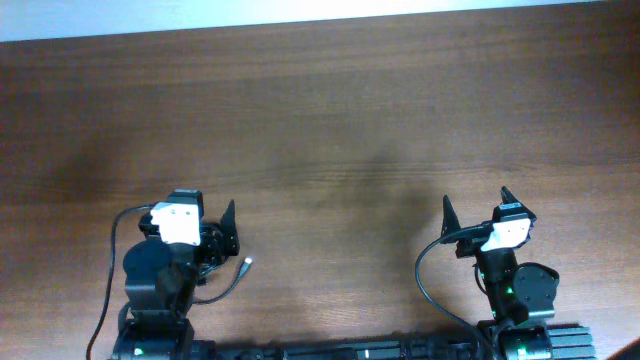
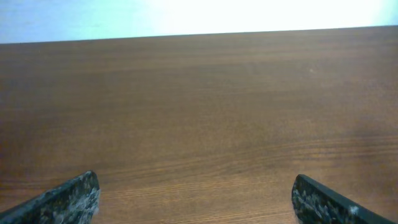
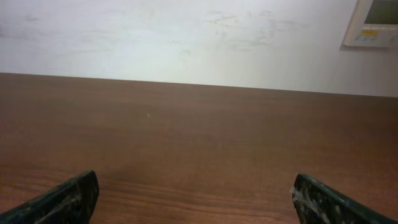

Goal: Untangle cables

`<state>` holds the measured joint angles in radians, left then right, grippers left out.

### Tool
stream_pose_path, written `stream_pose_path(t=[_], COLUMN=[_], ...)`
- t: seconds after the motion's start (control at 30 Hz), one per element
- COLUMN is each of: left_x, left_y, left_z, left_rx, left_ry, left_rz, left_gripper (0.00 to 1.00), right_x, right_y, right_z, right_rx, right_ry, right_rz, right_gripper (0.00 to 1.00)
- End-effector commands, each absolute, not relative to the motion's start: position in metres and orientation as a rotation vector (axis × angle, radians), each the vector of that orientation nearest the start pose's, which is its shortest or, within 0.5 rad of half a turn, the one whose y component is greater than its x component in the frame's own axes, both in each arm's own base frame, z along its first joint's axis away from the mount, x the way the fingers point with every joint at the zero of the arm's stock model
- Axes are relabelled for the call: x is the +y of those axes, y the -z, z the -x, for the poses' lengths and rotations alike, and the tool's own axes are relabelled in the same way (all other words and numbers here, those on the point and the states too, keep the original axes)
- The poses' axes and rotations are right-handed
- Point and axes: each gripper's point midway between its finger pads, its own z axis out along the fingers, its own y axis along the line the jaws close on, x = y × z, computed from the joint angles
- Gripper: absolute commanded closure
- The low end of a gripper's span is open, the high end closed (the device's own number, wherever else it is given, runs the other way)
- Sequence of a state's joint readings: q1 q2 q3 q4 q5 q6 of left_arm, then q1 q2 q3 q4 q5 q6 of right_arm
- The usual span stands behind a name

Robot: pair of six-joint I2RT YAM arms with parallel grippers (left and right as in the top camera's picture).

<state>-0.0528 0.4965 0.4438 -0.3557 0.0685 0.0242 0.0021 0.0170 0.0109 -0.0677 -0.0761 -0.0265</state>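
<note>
No bundle of cables shows on the brown wooden table (image 1: 330,120) in any view. One thin black cord with a small pale plug end (image 1: 246,264) lies beside the left arm; I cannot tell whether it is one of the cables or arm wiring. My left gripper (image 1: 207,208) hovers near the front edge at the left, open, and the left wrist view shows only bare wood between its fingers (image 2: 74,196). My right gripper (image 1: 476,206) is at the front right, also open. In the right wrist view its fingertips (image 3: 320,199) stand wide apart over bare wood.
The table's far edge (image 1: 320,25) meets a pale wall (image 3: 186,37). A wall panel (image 3: 373,25) hangs at the upper right of the right wrist view. Thick black wires loop by each arm's base (image 1: 425,275).
</note>
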Motion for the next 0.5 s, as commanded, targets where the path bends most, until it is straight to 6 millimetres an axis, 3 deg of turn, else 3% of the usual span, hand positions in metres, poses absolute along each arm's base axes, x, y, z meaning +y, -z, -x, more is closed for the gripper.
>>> stream_pose_path(t=[0.0, 0.47], left_x=[-0.0281, -0.0281], left_y=[-0.2001, -0.199], left_z=[-0.2644, -0.265], left_rx=[1.964, 1.969], left_ry=[0.088, 0.087], left_rz=[-0.155, -0.155], left_gripper=[0.01, 0.01], right_x=[0.0112, 0.0112], right_y=[-0.1541, -0.1541], right_z=[-0.2464, -0.2464], right_rx=[1.655, 1.655], right_ry=[-0.038, -0.038], right_rz=[0.069, 0.069], right_gripper=[0.01, 0.01])
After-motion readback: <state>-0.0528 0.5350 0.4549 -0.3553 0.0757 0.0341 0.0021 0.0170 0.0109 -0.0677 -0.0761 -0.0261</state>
